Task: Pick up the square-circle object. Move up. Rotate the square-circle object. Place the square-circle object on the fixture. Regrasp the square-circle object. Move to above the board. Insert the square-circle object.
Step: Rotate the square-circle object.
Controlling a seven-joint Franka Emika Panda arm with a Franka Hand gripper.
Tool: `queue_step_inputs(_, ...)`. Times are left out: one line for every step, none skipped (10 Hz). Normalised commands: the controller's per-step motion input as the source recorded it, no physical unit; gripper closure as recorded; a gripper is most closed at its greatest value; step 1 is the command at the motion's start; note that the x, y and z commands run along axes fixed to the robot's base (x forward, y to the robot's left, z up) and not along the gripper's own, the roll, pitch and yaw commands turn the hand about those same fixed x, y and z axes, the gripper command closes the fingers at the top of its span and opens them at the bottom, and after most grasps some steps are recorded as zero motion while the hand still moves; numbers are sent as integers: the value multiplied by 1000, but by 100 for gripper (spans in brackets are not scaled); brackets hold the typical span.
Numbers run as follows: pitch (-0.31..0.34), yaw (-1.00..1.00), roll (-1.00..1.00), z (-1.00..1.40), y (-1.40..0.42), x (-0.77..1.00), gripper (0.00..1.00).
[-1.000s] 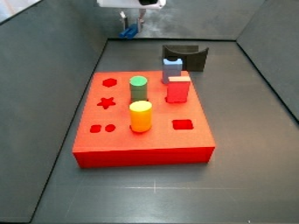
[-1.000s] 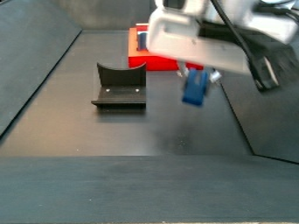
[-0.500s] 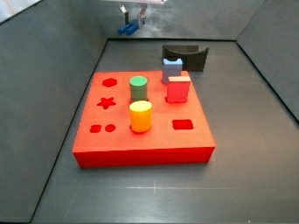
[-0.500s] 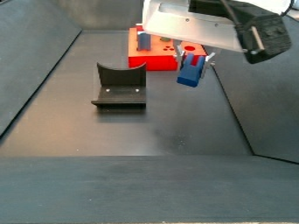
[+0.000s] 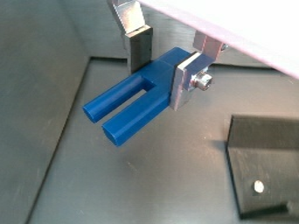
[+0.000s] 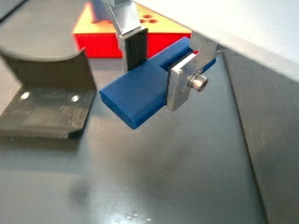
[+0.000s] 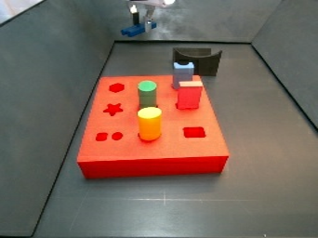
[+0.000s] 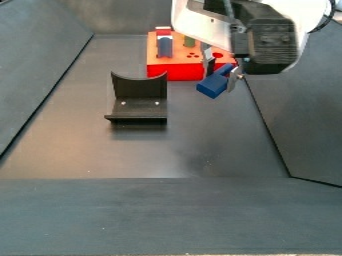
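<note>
- Step in hand, my read: rotate. The small dark blue square-circle object [image 5: 140,96] with 2 short parallel prongs hangs level in mid-air, clear of the dark floor, so pick and lift look done.
- Gripper [image 5: 163,66]: 2 flat silver finger plates pinch the blocky body of the piece. 1 plate with a screw [image 6: 184,80] sits flush on its side, the other plate [image 6: 131,45] presses the opposite face.
- In a wrist view both prongs stick out past the fingertips and run level with the floor, with an open slot between them.
- In a side view the gripper [image 8: 221,72] holds the piece [image 8: 213,86] above bare floor, between the small dark grey-black angled fixture [image 8: 135,102] and the large flat red square board [image 8: 171,62]. It touches neither.
- In a side view the gripper [image 7: 140,16] sits high at the back of the cell, well apart from the board [image 7: 149,125] with its green, yellow and red pegs.
- Next move, my judgement: finish the turn, carry the piece sideways over the fixture [image 6: 47,101], lower it between the raised side walls, then release for the regrasp.
- Risk: a prong may catch a fixture wall if the angle is off on the way down.
- Board insertion not started.
</note>
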Motion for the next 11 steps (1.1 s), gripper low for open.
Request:
queue_step_inputs(-3,-1000,-5,-10,20,9,100)
queue_step_inputs(-3,-1000,-5,-10,19,9,100)
queue_step_inputs(-3,-1000,-5,-10,20,9,100)
queue_step_inputs(-4,-1000,-6,-9,19,9,100)
queue_step_inputs(-4,-1000,-6,-9,20,9,100)
queue_step_inputs(-4,-1000,-6,-9,20,9,100)
queue_step_inputs(-4,-1000,-6,-9,19,10,100)
queue_step_inputs(-4,-1000,-6,-9,20,10,100)
queue_step_inputs(-4,-1000,-6,-9,20,10,100)
queue_step_inputs(-4,-1000,-7,-9,19,10,100)
queue_step_inputs(-5,-1000,-7,-9,20,10,100)
